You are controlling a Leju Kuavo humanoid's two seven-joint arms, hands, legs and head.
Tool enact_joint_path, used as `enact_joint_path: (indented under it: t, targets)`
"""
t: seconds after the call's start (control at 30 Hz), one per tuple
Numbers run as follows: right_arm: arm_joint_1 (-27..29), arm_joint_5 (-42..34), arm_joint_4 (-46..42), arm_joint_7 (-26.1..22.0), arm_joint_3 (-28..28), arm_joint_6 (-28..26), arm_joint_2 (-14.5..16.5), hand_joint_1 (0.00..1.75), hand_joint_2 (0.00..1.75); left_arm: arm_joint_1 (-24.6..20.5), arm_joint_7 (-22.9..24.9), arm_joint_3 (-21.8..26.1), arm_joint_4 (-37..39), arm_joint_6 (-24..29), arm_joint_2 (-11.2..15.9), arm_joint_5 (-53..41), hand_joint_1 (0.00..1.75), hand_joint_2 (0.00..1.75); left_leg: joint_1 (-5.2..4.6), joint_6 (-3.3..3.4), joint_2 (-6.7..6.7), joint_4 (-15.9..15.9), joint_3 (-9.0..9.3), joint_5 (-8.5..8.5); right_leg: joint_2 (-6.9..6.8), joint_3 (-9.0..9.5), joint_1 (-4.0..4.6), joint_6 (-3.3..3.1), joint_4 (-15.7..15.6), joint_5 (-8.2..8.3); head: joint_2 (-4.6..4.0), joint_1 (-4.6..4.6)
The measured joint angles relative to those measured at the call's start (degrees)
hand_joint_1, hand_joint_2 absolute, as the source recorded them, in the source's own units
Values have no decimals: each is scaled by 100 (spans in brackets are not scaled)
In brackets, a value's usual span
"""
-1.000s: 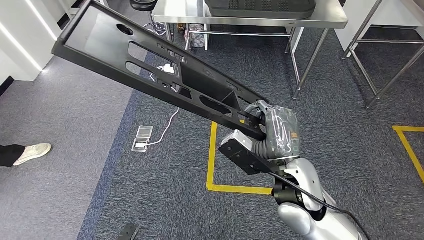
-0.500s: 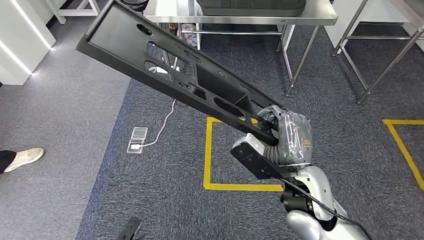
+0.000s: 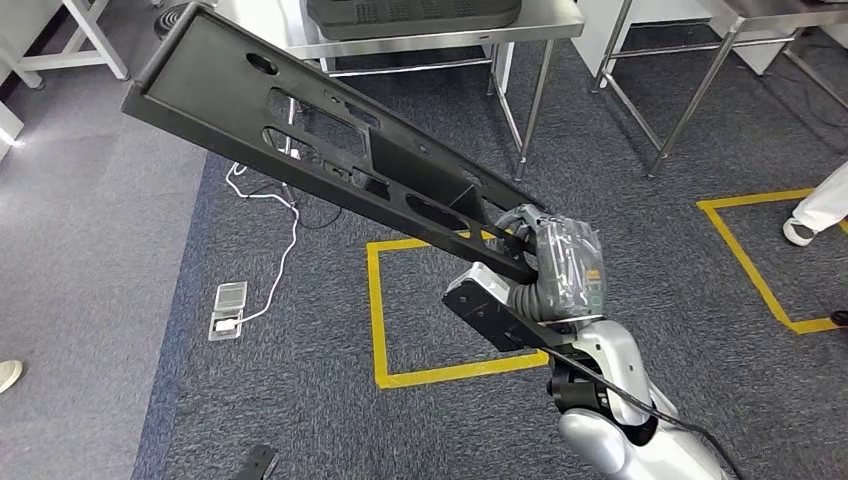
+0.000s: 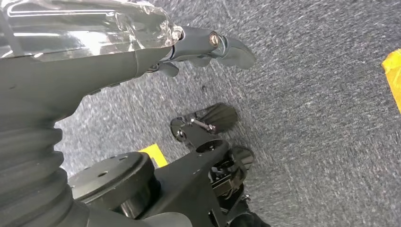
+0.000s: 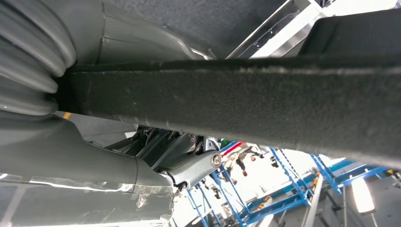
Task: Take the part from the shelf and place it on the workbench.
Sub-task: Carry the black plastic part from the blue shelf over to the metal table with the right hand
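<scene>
The part (image 3: 330, 150) is a long black plastic panel with several cut-outs, carried tilted over the floor, its far end up and to the left. My right hand (image 3: 555, 265) grips its near end; in the right wrist view the panel's edge (image 5: 246, 99) crosses the frame with my right hand's fingers (image 5: 189, 163) wrapped beneath it. The steel workbench (image 3: 450, 32) stands ahead at the top of the head view with a black part (image 3: 410, 10) lying on it. My left hand (image 4: 142, 42) hangs over the carpet, fingers apart and holding nothing.
A yellow tape square (image 3: 375, 310) marks the carpet under the panel. A white cable and floor socket (image 3: 228, 308) lie to the left. A second steel table's legs (image 3: 700, 80) stand at the right, and a person's white shoe (image 3: 812, 218) is near another yellow square.
The whole view has turned: the workbench and yellow square have shifted left, and a person's shoe has come in at the right. The right hand still grips the panel the same way.
</scene>
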Motion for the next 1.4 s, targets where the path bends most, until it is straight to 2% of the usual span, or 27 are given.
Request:
enact_joint_path:
  t: [0.03,0.07,0.13,0.17,0.27,0.3,0.33,0.37,0.43,0.5,0.57,0.63,0.7,0.77,0.83,0.87,0.9,0.97,1.0,1.03,1.1,1.17,1.2,1.27,1.33,1.37,1.4]
  targets:
    - [6,-1,0,0,-1,0,0,175,175,-3,3,0,0,-2,8,-8,0,175,-24,52,-63,-285,114,70,50,-1,-14,46,12,26,0,-8]
    - [13,-1,0,1,-3,1,-1,175,175,-8,5,0,-1,-3,7,-15,0,175,-29,57,-23,-361,157,72,78,-1,-29,88,22,61,0,-18]
    - [15,1,0,1,-10,2,-5,175,175,-15,9,1,-4,-6,2,-30,0,175,-2,74,58,-477,277,85,-6,-14,-14,154,148,44,0,-5]
    - [0,6,0,-1,-14,3,-5,175,175,-18,10,1,-5,-7,-1,-35,0,175,19,84,96,-510,332,86,-93,-83,-9,178,302,-59,0,29]
    - [-22,69,1,12,-15,3,-3,175,175,-12,10,1,-7,-7,-6,-46,0,175,39,96,199,-523,404,29,-300,-620,-31,277,1222,-492,0,133]
    - [-12,100,1,23,-15,1,-4,175,175,-4,10,0,-7,-7,-8,-51,0,175,46,85,227,-520,429,-2,-319,-772,-48,302,1426,-527,0,156]
    - [-2,127,2,33,-15,-1,-4,175,175,2,10,0,-7,-6,-9,-57,0,175,58,68,252,-516,462,-39,-332,-831,-63,323,1439,-448,0,179]
    - [5,148,2,38,-16,-3,-5,175,175,5,10,0,-7,-5,-9,-65,0,175,76,42,271,-509,510,-81,-345,-770,-77,341,1224,-254,0,202]
    - [12,175,5,38,-17,-5,-5,175,175,-4,11,1,-8,-5,-10,-80,0,175,105,-25,297,-495,620,-184,-398,-472,-88,375,470,197,0,250]
    - [16,192,12,36,-18,-11,-5,175,175,-25,16,1,-7,-5,-9,-88,0,175,101,-105,314,-479,659,-268,-444,-308,-57,292,27,292,0,294]
    - [30,202,17,36,-22,-19,-7,175,175,-38,21,1,-7,-5,-8,-91,0,175,83,-178,326,-466,683,-303,-437,-295,-33,134,-1,191,0,278]
    - [40,209,18,36,-30,-20,-9,175,175,-46,23,-1,-8,-7,-9,-93,0,175,89,-229,324,-295,673,-302,-412,-204,-46,36,-15,165,0,231]
    - [28,212,17,33,-33,-21,-9,175,175,-57,23,-2,-9,-7,-10,-95,0,175,97,-257,308,303,364,-358,-399,-67,-45,-27,-41,94,0,181]
    - [22,211,17,32,-33,-19,-8,175,175,-45,26,-2,-9,-6,-10,-97,0,175,89,-266,297,1048,-155,-618,-378,62,-23,-70,-48,-13,0,111]
    - [25,209,17,27,-33,-13,-8,175,175,-24,34,-3,-9,-6,-10,-103,0,175,71,-240,293,1315,-516,-850,-342,222,5,-90,-49,-140,0,46]
    - [25,209,17,23,-33,-9,-7,175,175,-19,37,-4,-9,-6,-10,-107,0,175,54,-204,290,1181,-577,-807,-325,319,21,-93,-50,-211,0,13]
    - [25,209,17,20,-33,-8,-7,175,175,-17,39,-4,-9,-6,-10,-110,0,175,26,-147,284,891,-570,-605,-314,426,39,-95,-52,-287,0,-21]
    - [28,207,22,16,-32,-4,-5,175,175,-8,39,-4,-7,-5,-2,-114,0,175,-53,0,233,212,-493,86,-285,610,61,-91,-57,-438,-1,-63]
    - [29,205,26,14,-31,-2,-3,175,175,0,43,-4,-5,-5,4,-115,0,175,-87,55,201,-2,-451,334,-267,671,66,-73,-58,-509,-1,-70]
    - [32,204,30,11,-30,2,-1,175,175,6,47,-5,-3,-5,10,-118,0,175,-115,90,174,-111,-420,466,-248,724,62,-47,-50,-554,-1,-72]
    - [29,205,33,6,-33,10,2,175,175,-12,61,-5,-4,-5,12,-129,0,175,-118,115,164,-186,-301,437,-232,770,59,27,17,-550,0,-77]
    - [23,205,33,2,-37,18,0,175,175,-51,70,-4,-6,-5,10,-140,0,175,-84,145,177,-300,-162,428,-262,650,54,93,316,-490,0,-54]
    - [20,202,33,-4,-37,22,1,175,175,-66,72,-3,-7,-5,9,-143,0,175,-64,161,181,-352,-102,414,-284,492,47,125,581,-534,0,-23]
    - [24,192,33,-13,-37,34,1,175,175,-74,74,-2,-7,-7,8,-145,0,175,-41,183,188,-386,-24,352,-314,55,20,191,1183,-818,-1,39]
    - [33,178,37,-18,-37,53,-1,175,175,-65,74,-2,-7,-10,4,-146,0,175,-12,166,188,-385,65,261,-322,-280,-14,257,1452,-1041,-1,78]
    - [34,174,38,-20,-37,62,-1,175,175,-62,74,-2,-7,-13,0,-149,0,175,10,144,187,-378,117,212,-326,-333,-30,281,1336,-952,-1,93]
    - [34,168,39,-21,-37,68,-1,175,175,-60,73,-2,-7,-16,-4,-152,0,175,35,114,185,-367,174,158,-332,-305,-48,304,1049,-705,0,111]
